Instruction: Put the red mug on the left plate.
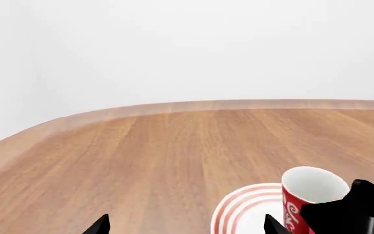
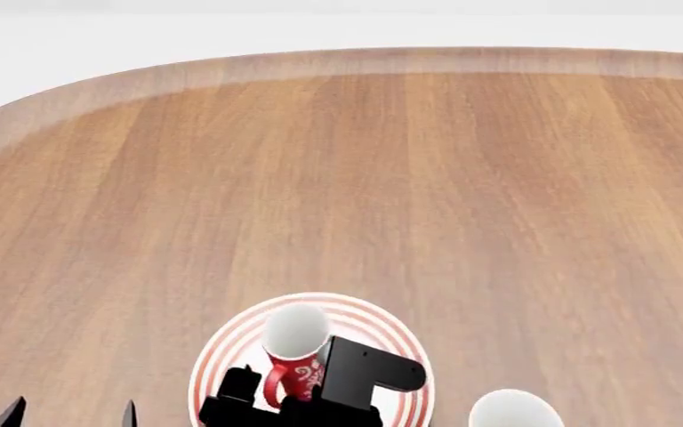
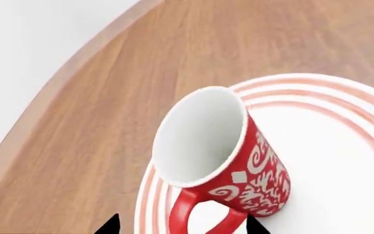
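A: Handling of the mug [image 2: 294, 349]?

B: Judged a stiff, glazed ceramic; light, slippery, breakable if tipped; best taken by the handle [image 3: 203, 214] or across the wall, low on the body.

A: Its location?

B: Lower centre of the head view, on the plate [image 2: 225, 349], upright as far as can be told; in the right wrist view its white mouth fills the centre, handle toward the bottom edge.

A: Left claw [image 2: 71, 414]?

B: Two dark tips at the lower left of the head view, spread apart, nothing between them; well clear of the plate.

A: Right claw [image 3: 181, 225]?

B: Tips straddle the handle at the bottom of the right wrist view; contact is not visible, so I cannot tell whether it grips.

A: Counts?

B: One red mug; one ringed plate in view; one table [image 2: 461, 178]; one white rounded object [image 2: 515, 410] at the lower right, probably a second mug, partly cut off.
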